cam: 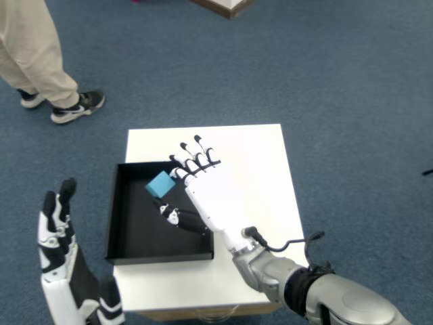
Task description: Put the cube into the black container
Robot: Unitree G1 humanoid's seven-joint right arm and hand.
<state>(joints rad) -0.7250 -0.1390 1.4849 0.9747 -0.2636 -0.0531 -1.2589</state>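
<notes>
A light blue cube point(161, 184) is over the inside of the black container point(122, 230), near the middle of its far wall. My right hand point(203, 193) reaches across the container's right wall. The cube is pinched between its thumb point(177, 218) below and its index finger above; the other fingers point(196, 157) stay spread and straight. The container is a shallow rectangular black tray on the left part of the white table point(250, 169). I cannot tell whether the cube touches the tray floor.
My left hand point(62, 261) is raised with spread fingers at the lower left, off the table. A person's legs and black shoes point(76, 107) stand on the blue carpet at the upper left. A wooden corner point(226, 5) shows at the top edge.
</notes>
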